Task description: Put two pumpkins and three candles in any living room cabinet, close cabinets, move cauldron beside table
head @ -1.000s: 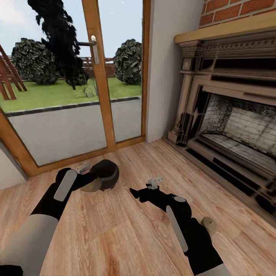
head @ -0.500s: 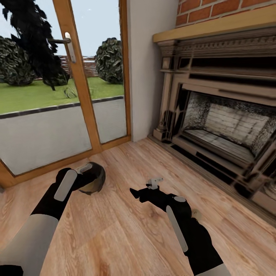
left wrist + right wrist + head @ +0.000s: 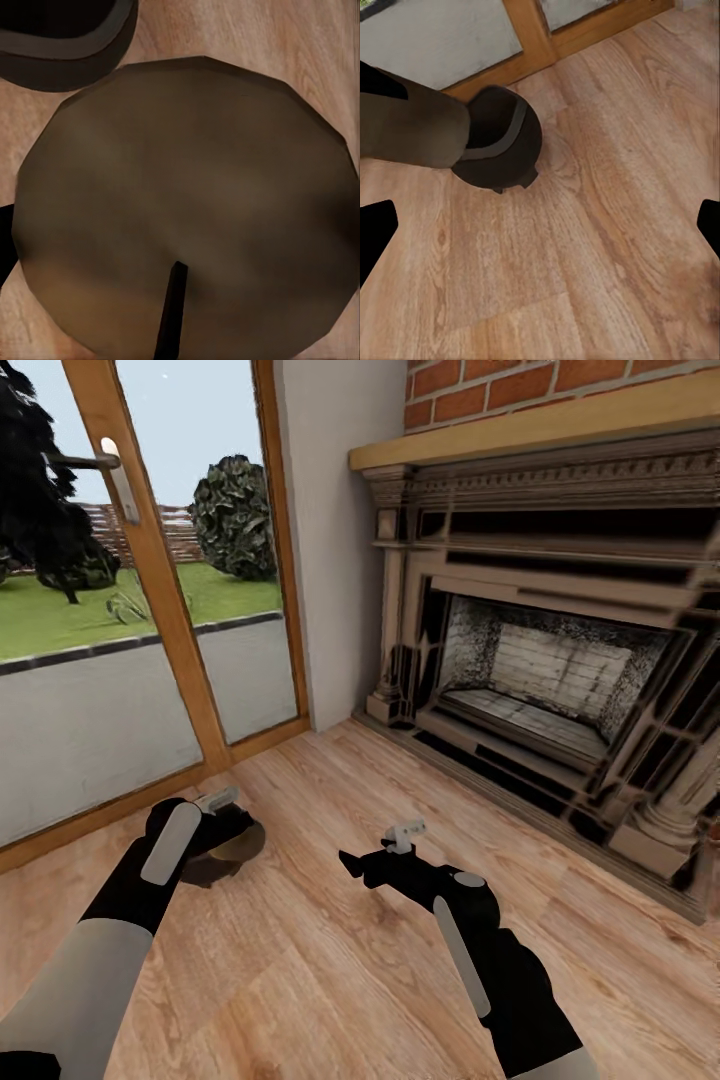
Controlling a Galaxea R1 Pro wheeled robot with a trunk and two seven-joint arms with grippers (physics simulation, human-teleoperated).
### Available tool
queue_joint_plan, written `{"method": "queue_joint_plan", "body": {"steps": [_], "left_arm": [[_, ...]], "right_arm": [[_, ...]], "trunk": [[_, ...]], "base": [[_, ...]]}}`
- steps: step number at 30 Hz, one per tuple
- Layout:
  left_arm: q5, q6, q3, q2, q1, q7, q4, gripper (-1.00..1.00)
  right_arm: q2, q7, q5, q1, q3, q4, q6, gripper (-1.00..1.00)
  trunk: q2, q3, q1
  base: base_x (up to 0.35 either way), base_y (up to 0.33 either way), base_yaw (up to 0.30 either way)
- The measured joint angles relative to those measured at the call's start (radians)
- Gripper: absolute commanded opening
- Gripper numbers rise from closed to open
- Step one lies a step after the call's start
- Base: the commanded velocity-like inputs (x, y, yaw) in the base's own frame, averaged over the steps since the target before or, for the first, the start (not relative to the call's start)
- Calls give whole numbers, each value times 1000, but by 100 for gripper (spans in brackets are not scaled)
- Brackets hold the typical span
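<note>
My left gripper (image 3: 222,822) is shut on a squat tan candle (image 3: 238,844), held low over the wood floor. In the left wrist view the candle's flat top (image 3: 187,202) with its dark wick is right up against the camera. The cauldron (image 3: 501,146), a dark round pot with a grey band, stands on the floor just beyond the candle (image 3: 405,135); its rim shows past the candle (image 3: 64,37) too. In the head view my left hand covers most of it. My right gripper (image 3: 375,847) hangs open and empty above the floor, its fingertips (image 3: 373,232) far apart.
A beige columned fireplace (image 3: 540,670) under a brick wall runs along the right, its hearth step jutting onto the floor. A glass door with a wooden frame (image 3: 150,590) closes off the left. Bare wood floor (image 3: 330,980) lies between and in front of my arms.
The head camera has swung to the right: the door slid left in the picture and more of the fireplace came in. Both arms keep their pose, with the candle still in the left gripper.
</note>
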Motion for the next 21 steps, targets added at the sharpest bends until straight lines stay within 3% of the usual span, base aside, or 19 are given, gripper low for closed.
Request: {"method": "queue_joint_plan", "body": {"steps": [21], "left_arm": [[-1,0,-1,0,0,-14,0,-100]], "right_arm": [[0,0,-1,0,0,1,0,100]], "trunk": [[0,0,0]], "base": [[63,256,-285]]}}
